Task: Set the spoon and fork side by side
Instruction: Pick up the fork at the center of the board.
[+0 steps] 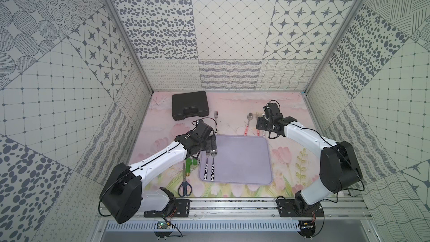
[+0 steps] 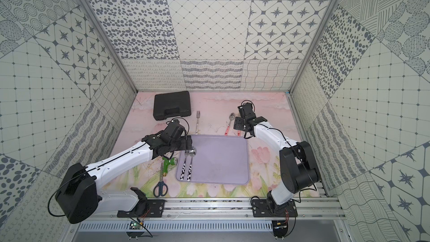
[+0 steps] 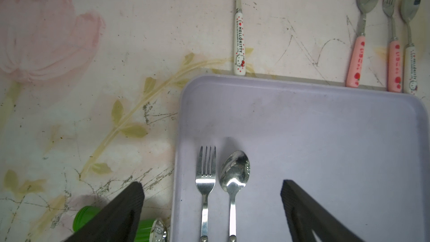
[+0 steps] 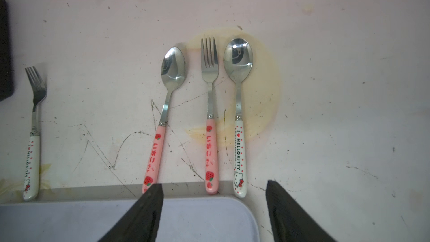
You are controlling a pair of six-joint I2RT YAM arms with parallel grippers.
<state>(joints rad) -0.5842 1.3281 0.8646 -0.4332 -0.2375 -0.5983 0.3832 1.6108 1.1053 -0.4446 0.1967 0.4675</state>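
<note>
Hovering over paired cutlery on the lavender tray (image 3: pixel 325 147)
Your left claw (image 3: pixel 211 183) hung released above the side-by-side cow-print fork (image 3: pixel 206 178) and spoon (image 3: pixel 235 171); your right claw (image 4: pixel 214 184) gaped empty.

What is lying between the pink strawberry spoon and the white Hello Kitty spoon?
A pink strawberry fork lies between the pink spoon and the Hello Kitty spoon, clearest in the right wrist view.

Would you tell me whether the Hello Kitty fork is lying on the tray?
No, the Hello Kitty fork lies on the table, outside the tray's rim.
</note>
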